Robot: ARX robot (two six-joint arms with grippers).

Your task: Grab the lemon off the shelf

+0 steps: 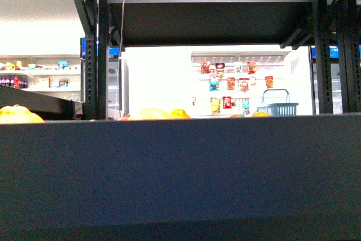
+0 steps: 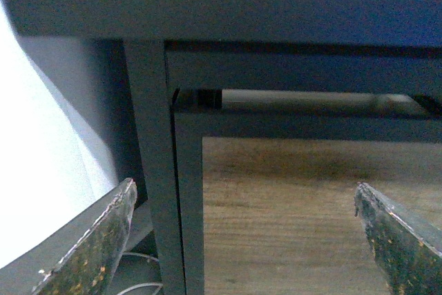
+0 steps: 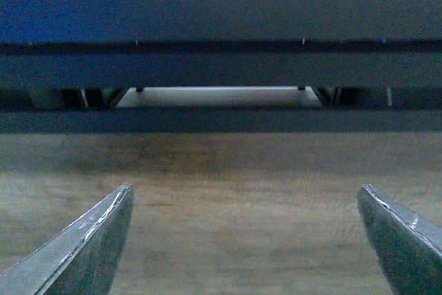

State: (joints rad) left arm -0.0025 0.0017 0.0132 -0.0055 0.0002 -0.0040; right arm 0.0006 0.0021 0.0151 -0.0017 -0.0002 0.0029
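The shelf's black front lip fills the lower half of the front view, with another deck overhead. Only rounded yellow and orange fruit tops peek over the lip, at the far left, near the middle and at the right. I cannot tell which one is the lemon. Neither arm shows in the front view. My left gripper is open over wooden floor, beside a black shelf upright. My right gripper is open too, below the shelf's dark rails, with nothing between its fingers.
Perforated uprights stand left and right of the opening. Beyond the shelf are a blue basket, a white wall hung with snack packets and a store shelf with bottles. White cables lie by the left upright's foot.
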